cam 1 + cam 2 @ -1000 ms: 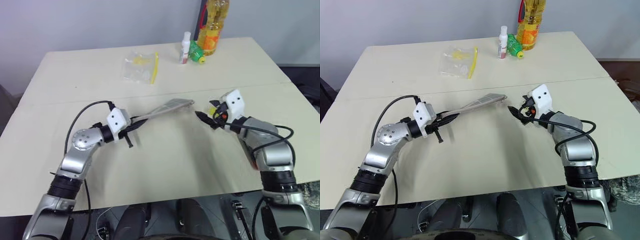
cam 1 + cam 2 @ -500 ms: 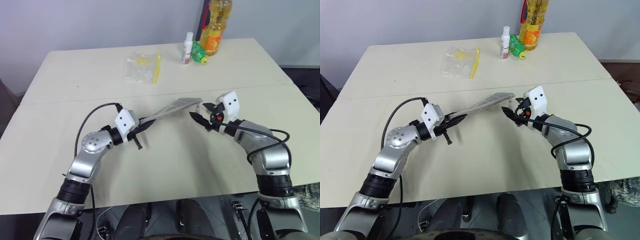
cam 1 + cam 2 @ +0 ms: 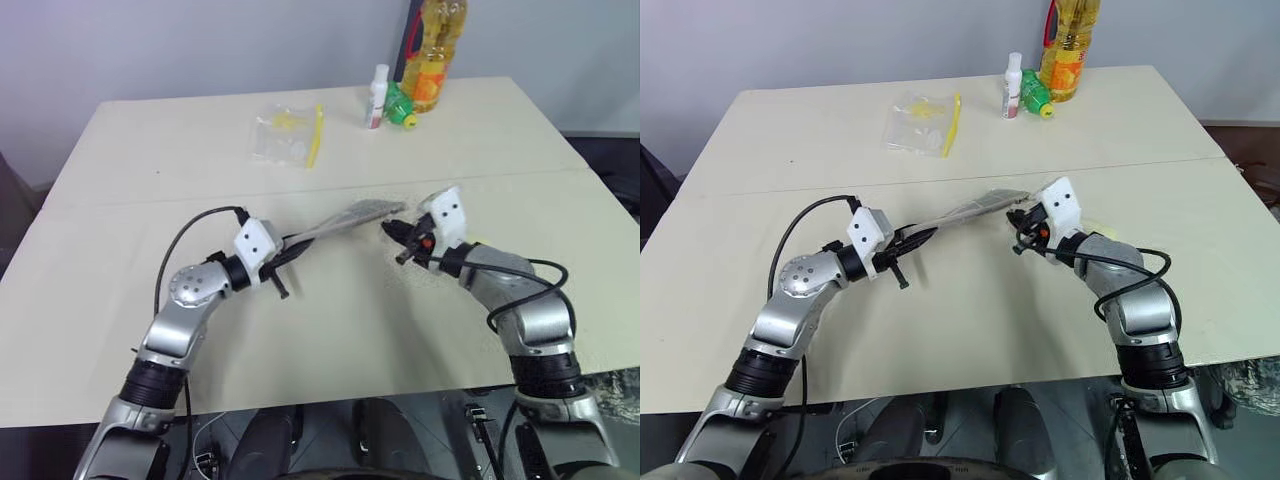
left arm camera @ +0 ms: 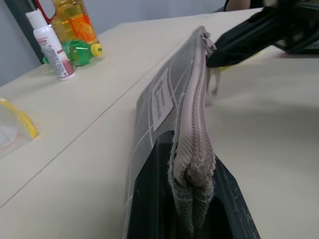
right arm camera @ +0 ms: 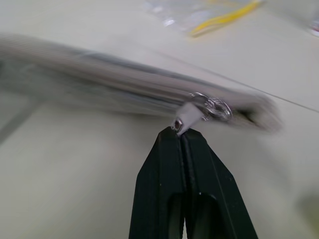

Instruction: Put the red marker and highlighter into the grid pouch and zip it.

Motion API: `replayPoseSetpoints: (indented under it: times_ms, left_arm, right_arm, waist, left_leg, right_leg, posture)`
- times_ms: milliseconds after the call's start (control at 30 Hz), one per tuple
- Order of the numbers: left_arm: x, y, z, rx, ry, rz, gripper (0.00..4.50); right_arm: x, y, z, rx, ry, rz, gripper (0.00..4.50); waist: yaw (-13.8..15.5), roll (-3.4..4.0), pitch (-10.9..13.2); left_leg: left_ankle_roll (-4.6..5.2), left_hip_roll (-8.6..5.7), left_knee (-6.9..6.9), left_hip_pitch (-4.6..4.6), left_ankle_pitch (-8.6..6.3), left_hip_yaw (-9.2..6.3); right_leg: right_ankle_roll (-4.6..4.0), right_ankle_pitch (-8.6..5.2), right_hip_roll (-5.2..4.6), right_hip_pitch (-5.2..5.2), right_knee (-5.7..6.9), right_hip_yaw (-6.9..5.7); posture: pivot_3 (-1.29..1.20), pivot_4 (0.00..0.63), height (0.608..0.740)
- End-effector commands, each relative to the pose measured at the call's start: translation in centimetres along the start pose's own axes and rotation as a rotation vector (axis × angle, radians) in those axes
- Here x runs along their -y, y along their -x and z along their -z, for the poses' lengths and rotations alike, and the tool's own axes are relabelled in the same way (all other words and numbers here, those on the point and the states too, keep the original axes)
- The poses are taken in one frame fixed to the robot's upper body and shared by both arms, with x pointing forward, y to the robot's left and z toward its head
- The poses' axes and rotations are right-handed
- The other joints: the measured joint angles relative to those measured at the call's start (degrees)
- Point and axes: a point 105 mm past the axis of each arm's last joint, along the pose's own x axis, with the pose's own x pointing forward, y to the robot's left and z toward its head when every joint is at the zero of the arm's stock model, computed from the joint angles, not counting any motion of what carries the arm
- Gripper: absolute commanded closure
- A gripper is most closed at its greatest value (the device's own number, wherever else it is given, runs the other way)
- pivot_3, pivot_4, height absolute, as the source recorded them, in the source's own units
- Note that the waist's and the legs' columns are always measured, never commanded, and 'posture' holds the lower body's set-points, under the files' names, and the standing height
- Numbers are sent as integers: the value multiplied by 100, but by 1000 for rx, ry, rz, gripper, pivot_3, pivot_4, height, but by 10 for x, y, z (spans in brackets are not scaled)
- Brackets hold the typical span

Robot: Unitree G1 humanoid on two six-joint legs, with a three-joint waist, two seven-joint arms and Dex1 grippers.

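While clamped at one end in left claw [image 4: 192,209]: flat grey grid pouch [image 3: 345,218], ribbed fabric zipper. Right claw [image 5: 183,142] pinched shut on white pull cord [image 5: 187,115], metal ring just beyond.

Place: looks like a plain test room or lab, not a lived-in home.
Table [image 3: 1160,120]: a wide, pale beige top made of two boards, with a seam running across the middle of the frame; it is mostly bare.
Wall [image 3: 840,40]: smooth, pale grey-blue and undecorated, across the top of the frame.
Props, upper middle: an oil bottle [image 3: 1072,45], a small white bottle [image 3: 1012,85] and a green bottle [image 3: 1036,97] lying on its side, grouped at the table's far edge.
Props, upper left of centre: a clear plastic bag [image 3: 920,120] with a yellow strip, lying flat.
Floor, right edge: dark [image 3: 1250,140] beyond the table.
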Motion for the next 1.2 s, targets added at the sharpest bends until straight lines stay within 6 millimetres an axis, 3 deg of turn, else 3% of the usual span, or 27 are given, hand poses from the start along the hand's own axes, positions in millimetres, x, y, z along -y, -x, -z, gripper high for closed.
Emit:
replayPoseSetpoints:
  times_ms: [33, 200, 433, 733, 833, 900, 1033, 1200]
  left_arm:
    - [6, -14, -10, 40, -28, 13, 4500]
    - [19, -24, -17, 73, -7, 56, 4500]
    - [30, -38, -19, 81, 4, 81, 4500]
    - [32, -41, -18, 79, 13, 46, 4500]
    - [22, -41, -15, 64, 0, -5, 4500]
    - [15, -41, -14, 57, -6, -43, 4500]
    - [-4, -39, -13, 40, -44, -131, 4500]
    - [-13, -39, -9, 23, -75, -166, 4500]
  right_arm:
    - [-31, -3, -19, 25, 101, -118, 4483]
    - [-48, -6, -22, -27, 180, -179, 4483]
    - [-92, -3, -41, -8, 278, -366, 4483]
    - [-88, -2, -45, -16, 264, -351, 4483]
    - [-74, 10, -40, -34, 231, -328, 3577]
    - [-57, 18, -33, -65, 220, -276, 2549]
    - [9, 42, -8, -158, 172, -33, 518]
    - [66, 60, 14, -198, 102, 159, 518]
  waist:
    - [4, 0, 0]
    - [3, -2, 1]
    - [6, -3, 2]
    - [9, -7, 3]
    - [29, -7, 3]
    - [94, -9, 4]
    - [141, -12, 5]
    - [107, -13, 6]
  left_leg:
    - [0, 0, 0, 0, 0, 0]
    - [0, 0, 2, -2, 0, 0]
    - [0, 0, 1, -4, 0, 0]
    - [0, 0, 3, -5, 0, 0]
    - [0, 0, 4, -6, 0, 0]
    - [0, -1, 6, -6, -1, 0]
    - [0, -1, 22, -9, -1, -1]
    - [2, 0, 23, -7, -2, 0]
  right_leg:
    - [0, 0, 0, 0, 0, 0]
    - [0, 0, 0, 0, -1, 0]
    - [1, -1, -1, -1, -3, -1]
    - [1, -1, 0, 0, -5, -2]
    - [2, 0, 0, 0, -5, -2]
    - [3, -1, -1, 1, -6, -3]
    - [2, -2, 0, 9, -10, -6]
    - [1, -2, 2, 13, -13, -5]
  posture:
    - [0, 150, 740]
    - [0, 150, 740]
    - [0, 150, 740]
    - [0, 150, 740]
    - [0, 150, 740]
    - [0, 150, 740]
    - [0, 150, 740]
    - [0, 150, 740]
